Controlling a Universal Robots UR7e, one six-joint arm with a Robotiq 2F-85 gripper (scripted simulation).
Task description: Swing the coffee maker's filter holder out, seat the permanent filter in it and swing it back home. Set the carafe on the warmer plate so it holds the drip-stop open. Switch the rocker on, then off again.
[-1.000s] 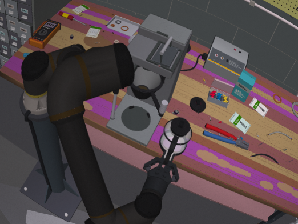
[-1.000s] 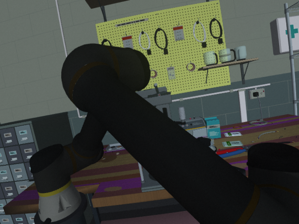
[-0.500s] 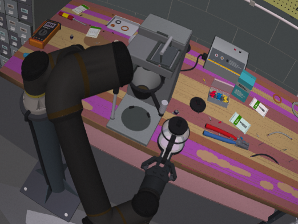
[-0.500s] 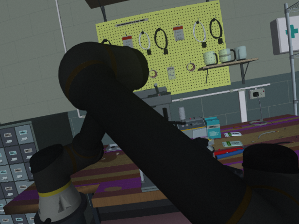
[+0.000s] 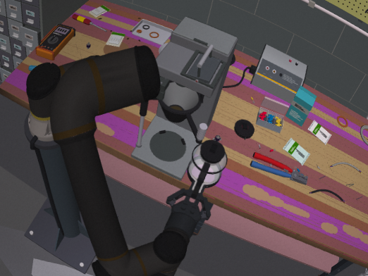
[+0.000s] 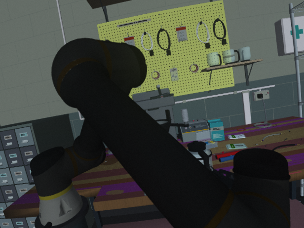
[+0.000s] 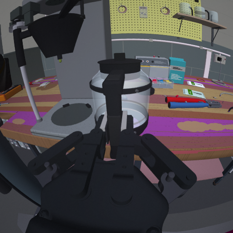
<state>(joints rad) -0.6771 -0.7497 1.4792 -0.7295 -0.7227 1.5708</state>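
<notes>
The glass carafe [image 5: 207,162] with its black lid is just right of the coffee maker's [image 5: 192,70] round warmer plate [image 5: 167,145], near the bench's front edge, and my gripper [image 5: 195,192] is clamped on its black handle [image 7: 113,103] from the front. The plate is empty. Above it the black filter holder [image 7: 57,32] sits under the machine's head, with a yellowish drip-stop tip [image 7: 59,58] below it. In the second side camera my arm hides most of the carafe [image 6: 199,151]. I cannot see the rocker switch.
A grey power supply box [image 5: 278,68] stands behind right, with a teal box [image 5: 300,105] and a parts tray [image 5: 270,115] beside it. A black round cap [image 5: 244,128] and red and blue pliers [image 5: 275,165] lie right of the carafe. A thin white post [image 5: 140,130] stands at the base's left corner.
</notes>
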